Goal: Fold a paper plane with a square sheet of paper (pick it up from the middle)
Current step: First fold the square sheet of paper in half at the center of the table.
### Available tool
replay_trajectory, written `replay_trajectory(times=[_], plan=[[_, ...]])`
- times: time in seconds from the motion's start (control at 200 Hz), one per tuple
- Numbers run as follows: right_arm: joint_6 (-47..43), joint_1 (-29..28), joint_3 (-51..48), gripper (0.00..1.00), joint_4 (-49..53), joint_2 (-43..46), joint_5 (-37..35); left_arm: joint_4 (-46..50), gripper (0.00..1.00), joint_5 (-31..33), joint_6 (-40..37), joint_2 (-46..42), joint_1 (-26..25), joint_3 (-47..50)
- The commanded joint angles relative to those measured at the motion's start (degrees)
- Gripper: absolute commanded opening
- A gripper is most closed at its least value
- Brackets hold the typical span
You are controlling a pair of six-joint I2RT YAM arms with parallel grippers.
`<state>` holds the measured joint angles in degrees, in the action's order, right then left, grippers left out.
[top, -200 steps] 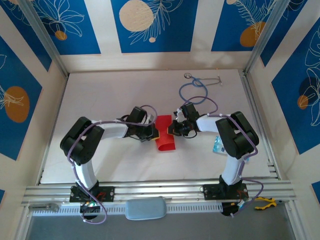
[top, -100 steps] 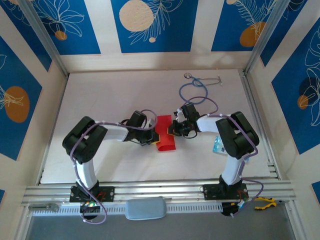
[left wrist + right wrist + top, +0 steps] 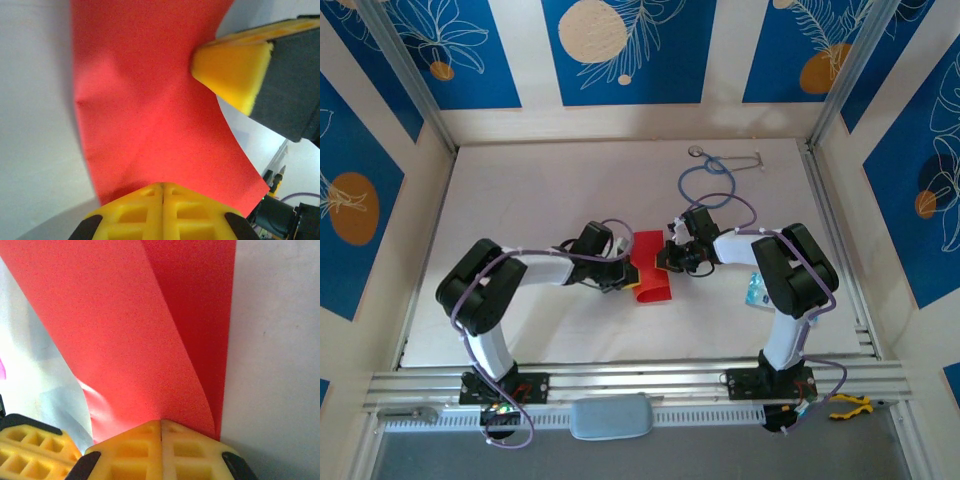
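Bright red square sheet of paper (image 3: 652,282) sits curled at the middle of the white table (image 3: 520,200), pinched at opposite edges by the closed left gripper (image 3: 630,272) and the closed right gripper (image 3: 665,262). Overhead, a blue looped stethoscope (image 3: 705,180) lies beyond; the right wrist view shows the paper doubled over.

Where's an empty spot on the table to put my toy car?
Bare table at the far left, between the left wall and the left arm. Also the near strip in front of the red paper. Crowded: the middle, where the left gripper and right gripper pinch it, and the far right by the stethoscope.
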<state>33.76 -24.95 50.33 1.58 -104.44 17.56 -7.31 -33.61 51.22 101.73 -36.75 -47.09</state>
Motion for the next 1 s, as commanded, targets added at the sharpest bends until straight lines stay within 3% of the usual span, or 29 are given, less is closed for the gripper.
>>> replay_trajectory(times=[0.0,0.47,0.725,0.99], plan=[[0.4,0.2,-2.2,0.00,6.7,-1.2,-4.8,-1.4,0.00,-1.5,2.0,1.0,-1.3,-0.7],[0.5,0.1,-2.8,0.00,6.5,-1.4,-5.1,-1.5,0.00,0.4,-0.3,-0.2,-1.6,8.7],[0.5,0.1,-2.9,0.00,6.7,-1.2,-5.2,1.7,0.02,0.5,-1.2,-5.9,-1.8,5.3],[0.7,-0.2,-2.6,0.00,6.9,-1.5,-5.0,-2.5,0.02,0.1,1.7,-1.1,-1.9,1.6]])
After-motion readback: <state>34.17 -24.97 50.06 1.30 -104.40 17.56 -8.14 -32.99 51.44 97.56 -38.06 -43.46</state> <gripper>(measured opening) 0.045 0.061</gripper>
